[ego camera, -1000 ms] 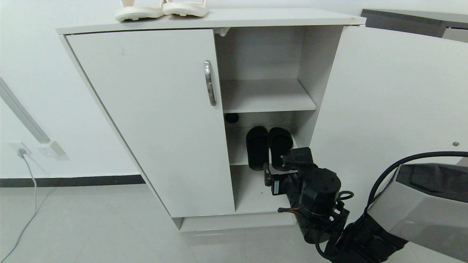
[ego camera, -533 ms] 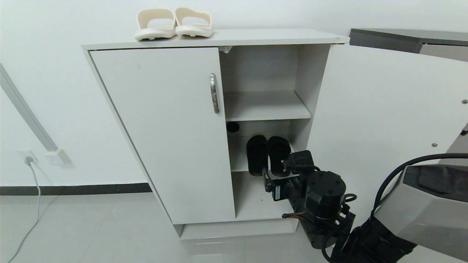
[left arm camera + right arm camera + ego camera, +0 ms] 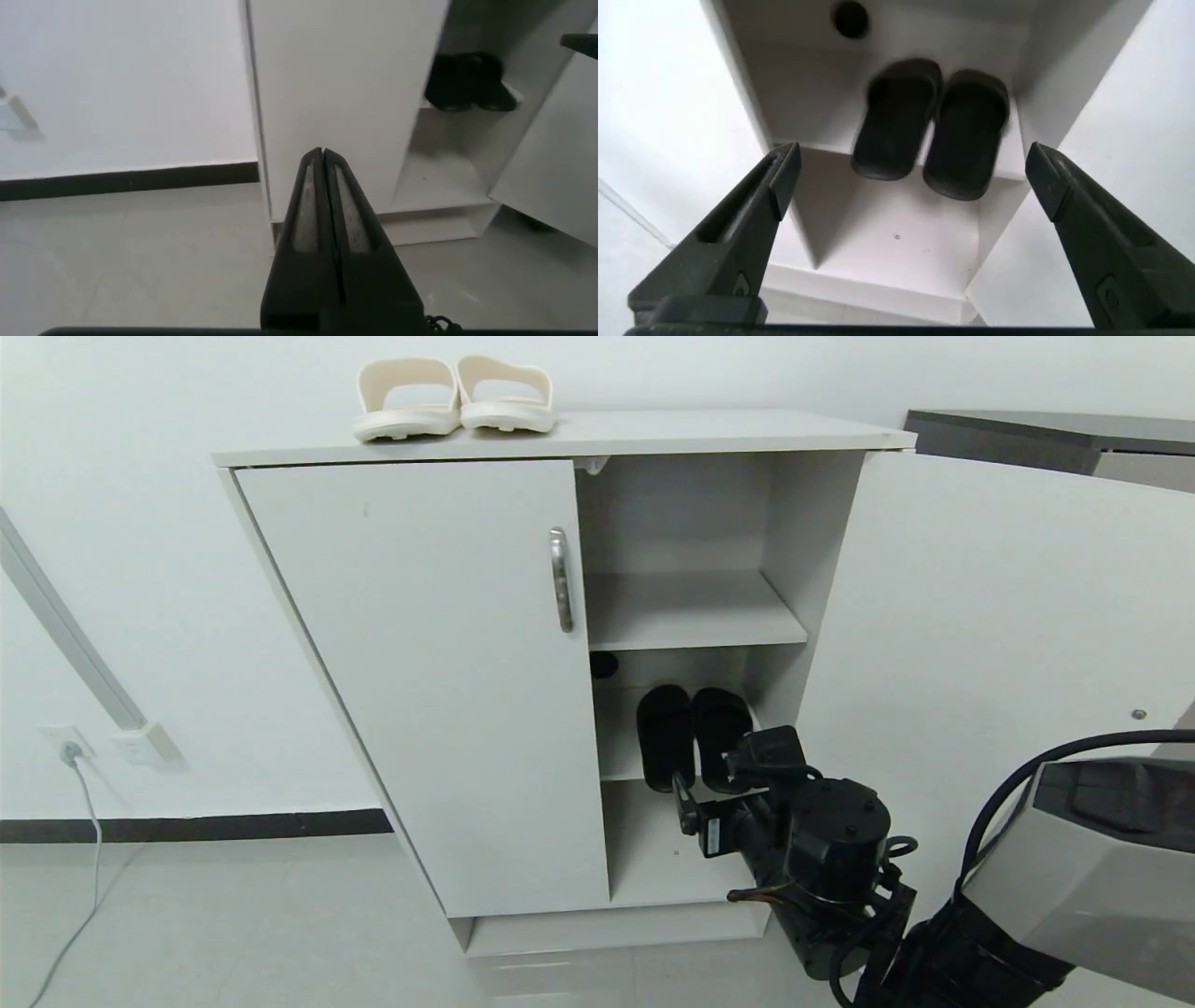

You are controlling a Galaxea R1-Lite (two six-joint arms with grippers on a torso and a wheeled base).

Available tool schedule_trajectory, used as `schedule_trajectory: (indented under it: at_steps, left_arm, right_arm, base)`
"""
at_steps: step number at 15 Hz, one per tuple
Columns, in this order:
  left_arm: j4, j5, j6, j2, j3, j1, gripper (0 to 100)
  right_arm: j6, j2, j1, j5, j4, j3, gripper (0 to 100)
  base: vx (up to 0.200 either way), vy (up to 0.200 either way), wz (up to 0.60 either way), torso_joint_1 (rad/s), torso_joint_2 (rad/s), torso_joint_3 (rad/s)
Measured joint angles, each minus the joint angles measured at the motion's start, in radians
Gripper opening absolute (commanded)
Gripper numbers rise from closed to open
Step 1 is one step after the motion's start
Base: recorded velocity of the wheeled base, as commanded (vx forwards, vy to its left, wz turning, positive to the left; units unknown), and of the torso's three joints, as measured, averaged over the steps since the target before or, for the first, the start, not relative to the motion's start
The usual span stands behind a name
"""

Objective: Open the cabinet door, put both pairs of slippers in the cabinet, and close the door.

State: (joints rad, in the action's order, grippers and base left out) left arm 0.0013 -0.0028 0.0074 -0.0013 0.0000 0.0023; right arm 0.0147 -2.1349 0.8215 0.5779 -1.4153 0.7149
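The left pincer [image 3: 322, 161] hangs pressed shut and empty above the floor [image 3: 140, 252]. The right pincer [image 3: 913, 163] gapes wide, holding nothing, just before the black slippers [image 3: 895, 117] on the middle shelf [image 3: 808, 103]. The head view adds the cabinet [image 3: 420, 663], its right door [image 3: 980, 616] open, and cream slippers [image 3: 406, 406] on top.

The head camera looks forward and down on the whole cabinet [image 3: 420, 663] from a little way off, the right wrist camera peers close into its open right half, and the left wrist one hangs low to the left, farther back (all three take in the black slippers [image 3: 693, 733] inside).
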Motion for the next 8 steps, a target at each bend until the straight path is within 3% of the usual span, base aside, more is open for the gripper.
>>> schedule_trajectory:
  at_steps: [8]
  left_arm:
    - [-0.001, 0.000, 0.001, 0.000, 0.000, 0.000, 0]
  right_arm:
    - [0.004, 0.004, -0.010, -0.027, -0.023, -0.015, 100]
  base:
    - [0.000, 0.200, 0.00, -0.001, 0.00, 0.004]
